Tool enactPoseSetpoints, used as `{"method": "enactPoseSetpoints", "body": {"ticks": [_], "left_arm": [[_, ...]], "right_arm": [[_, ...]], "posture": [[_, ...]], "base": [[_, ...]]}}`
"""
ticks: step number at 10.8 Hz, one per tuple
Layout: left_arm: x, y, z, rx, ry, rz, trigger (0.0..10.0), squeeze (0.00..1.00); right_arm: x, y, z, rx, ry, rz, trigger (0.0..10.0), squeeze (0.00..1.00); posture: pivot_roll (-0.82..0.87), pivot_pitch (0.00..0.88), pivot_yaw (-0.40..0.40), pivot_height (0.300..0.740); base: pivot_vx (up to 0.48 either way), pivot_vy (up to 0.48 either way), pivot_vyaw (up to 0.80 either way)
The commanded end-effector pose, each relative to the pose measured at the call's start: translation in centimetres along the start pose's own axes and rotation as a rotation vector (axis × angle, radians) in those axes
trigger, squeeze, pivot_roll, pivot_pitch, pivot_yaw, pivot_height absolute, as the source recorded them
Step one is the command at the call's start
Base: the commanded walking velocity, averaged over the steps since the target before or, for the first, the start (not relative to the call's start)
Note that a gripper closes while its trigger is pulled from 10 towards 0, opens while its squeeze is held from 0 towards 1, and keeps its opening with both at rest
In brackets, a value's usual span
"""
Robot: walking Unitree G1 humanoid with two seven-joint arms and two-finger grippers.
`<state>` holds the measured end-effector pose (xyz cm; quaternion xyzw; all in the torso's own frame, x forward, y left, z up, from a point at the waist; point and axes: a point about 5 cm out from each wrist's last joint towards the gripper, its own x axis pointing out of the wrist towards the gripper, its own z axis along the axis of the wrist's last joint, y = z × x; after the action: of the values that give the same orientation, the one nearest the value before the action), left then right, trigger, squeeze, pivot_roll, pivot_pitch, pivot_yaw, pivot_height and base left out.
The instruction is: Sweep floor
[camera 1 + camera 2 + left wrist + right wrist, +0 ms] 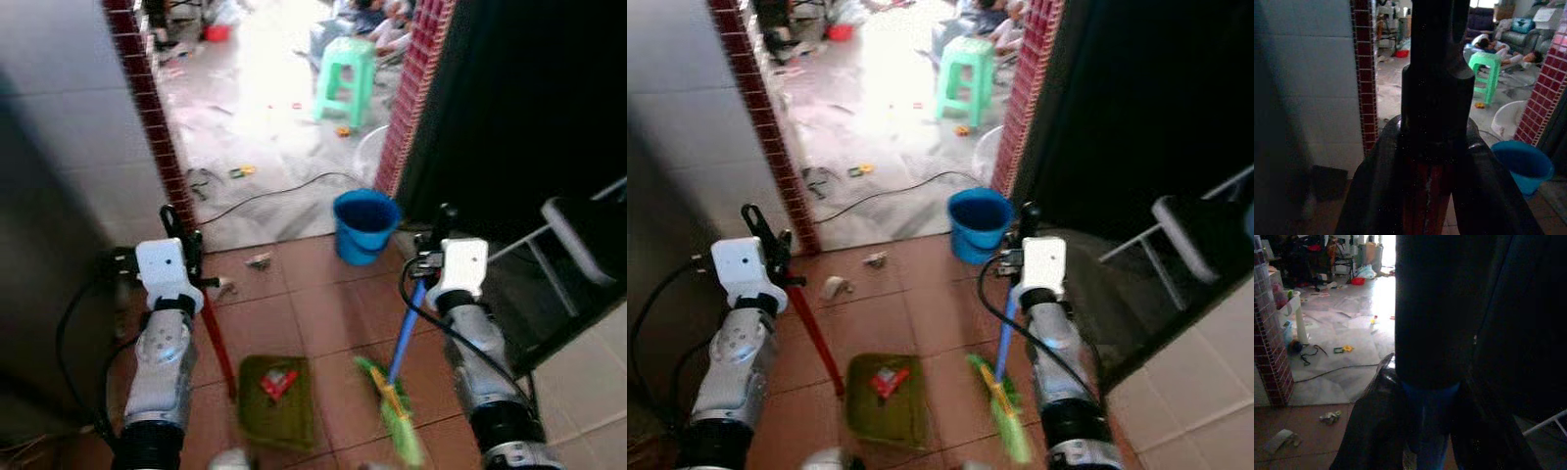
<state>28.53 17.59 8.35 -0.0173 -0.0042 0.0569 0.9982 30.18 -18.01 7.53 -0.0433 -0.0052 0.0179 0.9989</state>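
Standing on the brown tiled floor (323,323) just inside a doorway, the robot holds a tool in each arm. The left gripper (184,235) has its jaws pinched on the red handle (217,343) of a dustpan (276,399); in the left wrist view the two black fingers (1371,196) press against the red shaft on both sides. The olive-green dustpan lies flat on the tiles near the robot's feet, with a red scrap (278,382) resting in it.

The right gripper (431,257) has its jaws pinched on the blue handle (404,333) of a broom (397,411), and the right wrist view shows the blue shaft gripped between the fingers (1376,431). The broom's green bristles touch the floor just beside the dustpan's right edge.

Two crumpled bits of litter (259,260) lie on the brown tiles near the doorway. A blue bucket (365,225) stands at the threshold beside the red brick pillar (411,98). Beyond it, on the pale marble floor, a black cable (284,191) trails across, small scraps are scattered, and a mint-green stool (345,80) stands in bright light.
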Motion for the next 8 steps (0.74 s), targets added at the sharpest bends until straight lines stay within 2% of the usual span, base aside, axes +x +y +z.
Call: {"method": "enactPoseSetpoints", "body": {"ticks": [1, 2, 4, 6, 8], "left_arm": [[0.4, -0.3, 1.9, -0.050, -0.095, 0.007, 10.0, 0.00], [0.8, 0.0, 2.9, -0.074, -0.127, 0.043, 10.0, 0.00], [1.4, -0.3, 4.8, -0.094, -0.191, 0.037, 10.0, 0.00], [1.9, -0.4, 7.0, -0.132, -0.263, 0.038, 10.0, 0.00], [2.4, -0.6, 9.1, -0.174, -0.320, 0.042, 10.0, 0.00]], "right_arm": [[0.3, -0.3, 1.2, -0.031, -0.057, -0.013, 10.0, 0.00], [0.2, -1.4, 0.6, -0.110, -0.016, -0.071, 10.0, 0.00], [0.3, -2.6, 0.2, -0.127, 0.019, -0.140, 10.0, 0.00], [0.4, -2.1, 0.4, -0.118, 0.011, -0.129, 10.0, 0.00], [0.3, -1.8, 0.1, -0.118, 0.017, -0.128, 10.0, 0.00]], "posture": [[-0.02, 0.000, -0.032, 0.740], [-0.03, 0.000, -0.035, 0.740], [-0.03, 0.000, -0.038, 0.740], [-0.03, 0.000, -0.036, 0.740], [-0.03, 0.000, -0.035, 0.740]], "base": [[0.000, 0.000, 0.00], [0.000, 0.000, 0.00], [0.000, 0.000, 0.00], [0.000, 0.000, 0.00], [0.289, 0.000, 0.00]]}}
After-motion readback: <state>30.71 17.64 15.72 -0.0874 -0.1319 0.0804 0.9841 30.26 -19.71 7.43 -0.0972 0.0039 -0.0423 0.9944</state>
